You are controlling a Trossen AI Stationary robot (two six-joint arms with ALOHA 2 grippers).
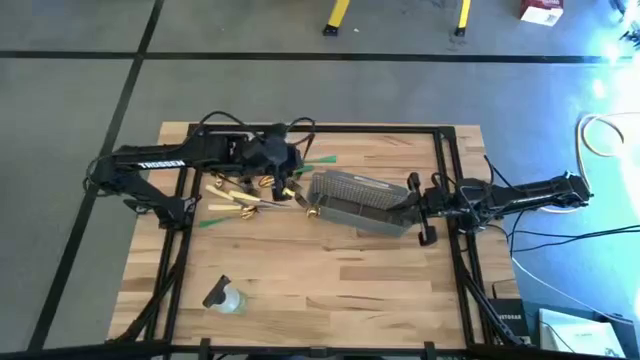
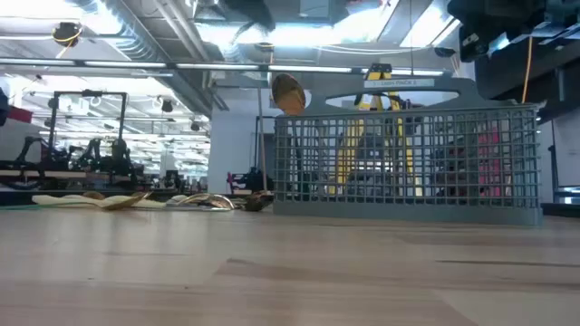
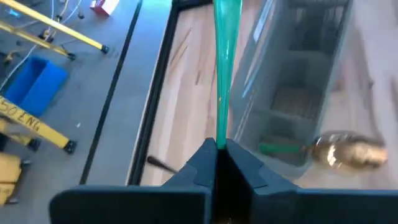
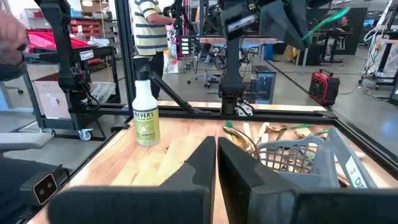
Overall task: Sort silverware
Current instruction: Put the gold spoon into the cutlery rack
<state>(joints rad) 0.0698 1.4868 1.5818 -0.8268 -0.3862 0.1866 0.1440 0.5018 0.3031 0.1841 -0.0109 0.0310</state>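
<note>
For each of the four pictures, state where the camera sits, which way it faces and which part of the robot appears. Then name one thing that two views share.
High view: above the table, looking straight down; both arms show, left gripper among the silverware, right gripper by the basket.
Low view: at table-top height, looking level across at the basket.
Left wrist view: on the left wrist, looking past its fingers shut on a green utensil.
Right wrist view: on the right wrist, looking past its closed fingers toward a spray bottle.
Shared: the basket, seen in all views.
</note>
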